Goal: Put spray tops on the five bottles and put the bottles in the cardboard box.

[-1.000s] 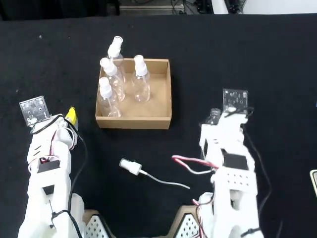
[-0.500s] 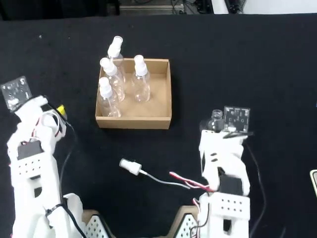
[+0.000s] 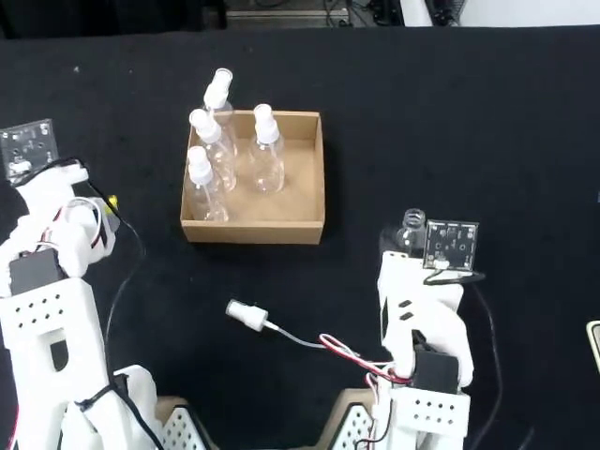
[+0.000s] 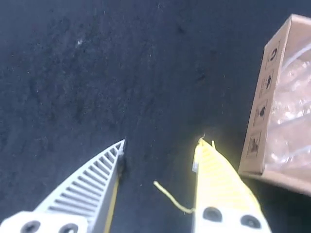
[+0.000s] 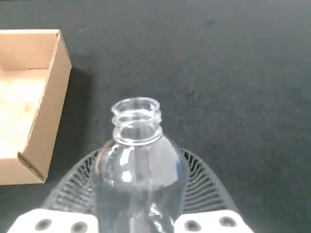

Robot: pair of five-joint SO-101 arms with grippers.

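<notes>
A clear bottle (image 5: 138,160) with an open neck and no spray top stands upright in my right gripper (image 5: 140,180), which is shut on its body; from above the bottle (image 3: 409,225) is right of the cardboard box (image 3: 314,178). Several capped bottles (image 3: 266,148) stand in the box's left half. One loose spray top (image 3: 247,314) lies on the table in front of the box, its thin tube trailing right. My left gripper (image 4: 161,144) is open and holds nothing. It hangs over bare cloth left of the box (image 4: 272,111), and from above the left gripper (image 3: 106,208) sits near the table's left edge.
Black cloth (image 3: 469,112) covers the table. The box's right half holds one capped bottle. A red and white cable (image 3: 347,352) loops off the right arm near the spray top's tube. A pale object (image 3: 593,339) pokes in at the right edge.
The left arm has swung left, away from the box. The right gripper has stayed almost in place, still holding the bottle.
</notes>
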